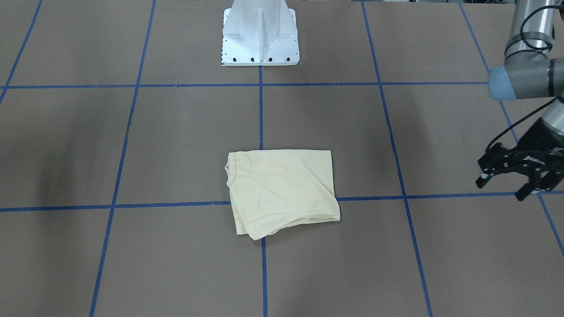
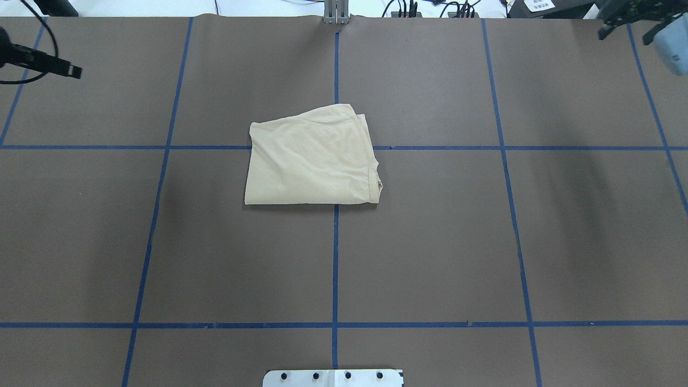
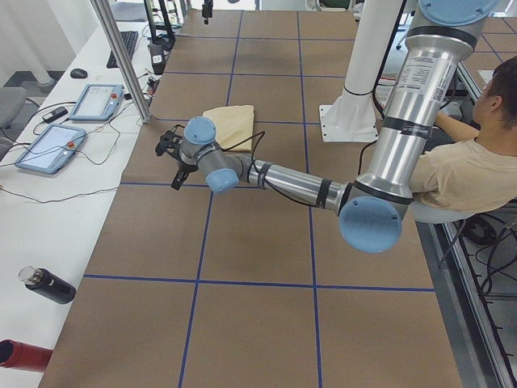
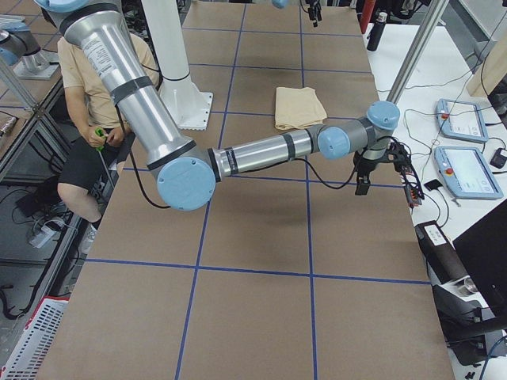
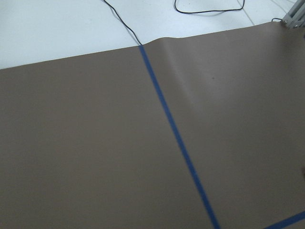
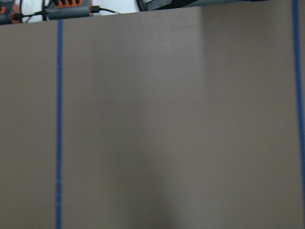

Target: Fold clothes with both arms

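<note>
T-shirt [image 2: 312, 158], folded into a compact, nearly square packet, lies flat at the table's [image 2: 430, 242] middle, just above centre in the overhead view, straddling the crossing of two blue tape lines [image 2: 335, 258]. Its slightly longer side runs left to right there, with the collar at the lower right corner. The left gripper [image 1: 501, 188] hangs at the right edge of the front view, fingers spread wide and holding nothing. The right gripper [image 2: 624, 32] sits in the overhead view's upper right corner, also apparently spread and empty. Both are well apart from the cloth, and the left looks somewhat nearer. Folding seems essentially finished.
</note>
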Robot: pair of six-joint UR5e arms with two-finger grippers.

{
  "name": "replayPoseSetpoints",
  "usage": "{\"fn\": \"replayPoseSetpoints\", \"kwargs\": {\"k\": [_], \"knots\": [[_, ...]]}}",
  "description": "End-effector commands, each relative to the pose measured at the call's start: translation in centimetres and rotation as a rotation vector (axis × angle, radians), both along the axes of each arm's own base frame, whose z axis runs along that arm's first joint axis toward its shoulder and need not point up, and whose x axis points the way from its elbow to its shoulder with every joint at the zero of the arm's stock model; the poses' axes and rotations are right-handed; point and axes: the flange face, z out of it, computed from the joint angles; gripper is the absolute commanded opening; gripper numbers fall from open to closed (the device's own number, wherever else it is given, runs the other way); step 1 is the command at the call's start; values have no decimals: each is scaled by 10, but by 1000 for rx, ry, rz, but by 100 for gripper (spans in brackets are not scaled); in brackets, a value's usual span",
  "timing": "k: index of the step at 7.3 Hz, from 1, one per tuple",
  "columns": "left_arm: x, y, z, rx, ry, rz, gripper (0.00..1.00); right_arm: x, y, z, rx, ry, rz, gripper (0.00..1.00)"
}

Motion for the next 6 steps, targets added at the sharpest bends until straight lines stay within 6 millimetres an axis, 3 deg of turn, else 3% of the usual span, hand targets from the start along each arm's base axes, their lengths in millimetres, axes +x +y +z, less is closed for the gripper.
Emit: {"fn": "replayPoseSetpoints", "kwargs": {"k": [1, 2, 3, 5, 6], "knots": [[-132, 8, 51, 64, -177, 62, 100, 99, 28, 61, 46, 41, -84, 100], [-172, 9, 62, 58, -228, 58, 100, 110, 30, 60, 10, 42, -88, 100], [-183, 11, 62, 57, -238, 56, 100, 118, 31, 58, 12, 44, -87, 100], [-183, 14, 68, 14, -231, 64, 100, 120, 46, 64, 13, 52, -85, 100], [-183, 16, 69, 1, -230, 66, 100, 112, 50, 49, 40, 54, -87, 100]]}}
